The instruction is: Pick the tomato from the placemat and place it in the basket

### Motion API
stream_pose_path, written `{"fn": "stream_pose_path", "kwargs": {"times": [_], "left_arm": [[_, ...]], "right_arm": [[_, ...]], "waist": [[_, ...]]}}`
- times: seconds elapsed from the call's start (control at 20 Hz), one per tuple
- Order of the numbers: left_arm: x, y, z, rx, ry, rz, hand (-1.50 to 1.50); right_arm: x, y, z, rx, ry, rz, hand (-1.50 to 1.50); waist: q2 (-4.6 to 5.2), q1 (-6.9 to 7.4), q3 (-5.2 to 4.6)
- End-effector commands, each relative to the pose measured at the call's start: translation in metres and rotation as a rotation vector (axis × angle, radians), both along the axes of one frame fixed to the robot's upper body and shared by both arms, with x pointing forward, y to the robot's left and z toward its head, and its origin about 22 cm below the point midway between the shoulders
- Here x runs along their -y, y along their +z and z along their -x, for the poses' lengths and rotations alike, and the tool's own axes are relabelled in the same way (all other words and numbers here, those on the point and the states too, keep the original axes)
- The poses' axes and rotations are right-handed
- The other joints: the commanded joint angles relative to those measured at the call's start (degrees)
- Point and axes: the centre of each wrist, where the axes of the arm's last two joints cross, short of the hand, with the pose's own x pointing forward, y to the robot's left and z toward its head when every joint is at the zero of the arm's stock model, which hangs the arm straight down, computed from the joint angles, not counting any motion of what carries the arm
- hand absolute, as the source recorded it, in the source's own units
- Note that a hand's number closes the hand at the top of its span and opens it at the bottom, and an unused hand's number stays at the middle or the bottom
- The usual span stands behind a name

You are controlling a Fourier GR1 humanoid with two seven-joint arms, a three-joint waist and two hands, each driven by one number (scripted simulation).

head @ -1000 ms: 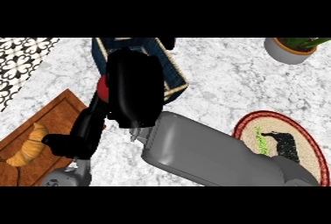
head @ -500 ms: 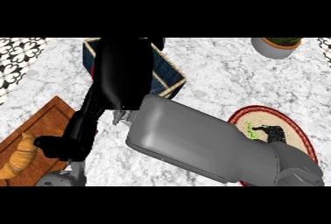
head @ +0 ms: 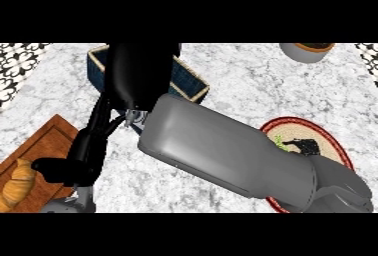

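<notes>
Right hand (head: pixel 140 75) over far-left basket (head: pixel 193 86), grip hidden so can't tell; tomato unseen, likely smooth, soft, best cupped round its middle.

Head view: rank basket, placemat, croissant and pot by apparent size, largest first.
1. Basket and placemat — cannot rank; the right hand and forearm hide much of both.
2. Croissant, cut by the left edge.
3. Pot, cut by the top edge; close to the croissant, so unsure.
</notes>
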Motion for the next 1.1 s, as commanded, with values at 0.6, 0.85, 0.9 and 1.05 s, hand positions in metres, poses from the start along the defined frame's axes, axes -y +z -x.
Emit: {"fn": "stream_pose_path", "kwargs": {"times": [0.6,0.85,0.9,1.05], "left_arm": [[-0.014,-0.008,-0.004,0.006,0.049,0.0,0.0],[-0.018,-0.003,-0.002,0.017,0.034,0.005,0.0],[-0.021,0.001,-0.004,0.013,0.059,-0.006,0.0],[-0.022,-0.001,-0.003,0.018,0.047,-0.004,0.0]], "right_arm": [[0.002,-0.05,-0.013,-0.162,-0.217,-0.028,1.5],[0.012,-0.076,-0.017,-0.183,-0.205,-0.076,1.5],[0.012,-0.071,-0.02,-0.184,-0.224,-0.075,1.5],[0.02,-0.088,-0.027,-0.178,-0.222,-0.081,1.5]], "waist": [[0.48,-2.18,0.09],[0.45,-2.27,0.15],[0.36,-2.42,0.17],[0.52,-2.23,0.17]]}}
